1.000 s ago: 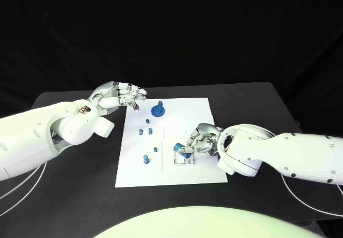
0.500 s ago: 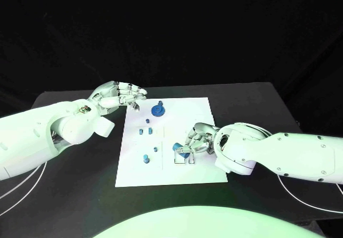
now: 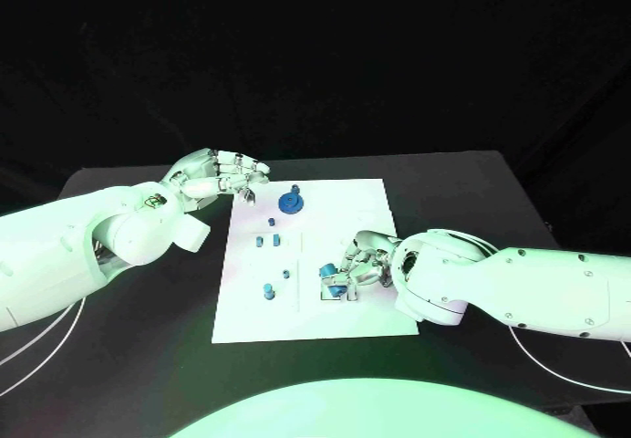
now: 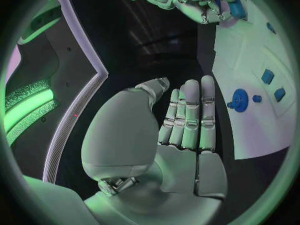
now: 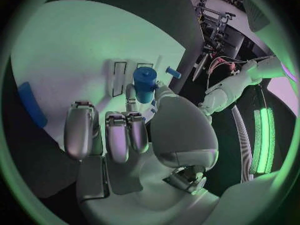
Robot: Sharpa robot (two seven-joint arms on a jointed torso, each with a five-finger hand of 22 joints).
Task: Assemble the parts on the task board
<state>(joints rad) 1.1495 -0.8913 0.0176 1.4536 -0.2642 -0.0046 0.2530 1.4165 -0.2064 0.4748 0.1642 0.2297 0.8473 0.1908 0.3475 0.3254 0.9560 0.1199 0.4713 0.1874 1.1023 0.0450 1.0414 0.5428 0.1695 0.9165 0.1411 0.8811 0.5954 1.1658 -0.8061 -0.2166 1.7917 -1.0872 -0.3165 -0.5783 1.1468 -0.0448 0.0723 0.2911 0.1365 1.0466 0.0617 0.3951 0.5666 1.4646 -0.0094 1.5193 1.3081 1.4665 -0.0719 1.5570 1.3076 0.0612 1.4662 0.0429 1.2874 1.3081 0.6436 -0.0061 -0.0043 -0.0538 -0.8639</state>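
Between the right hand's (image 3: 362, 265) fingers (image 5: 117, 135): one blue peg (image 5: 144, 84), pinched, just above the board (image 3: 355, 201). Beside those fingers: slots (image 5: 119, 77) and a smaller peg (image 5: 173, 73). Left hand (image 3: 217, 175): fingers (image 4: 187, 112) straight and close together, holding nothing, at the board's far corner; round blue part (image 4: 240, 99) just beyond the fingertips.

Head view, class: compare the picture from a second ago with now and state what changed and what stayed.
The right hand, holding a blue part, has shifted slightly left over the task board. The left hand stayed at the board's far left corner; the other blue parts kept their places.
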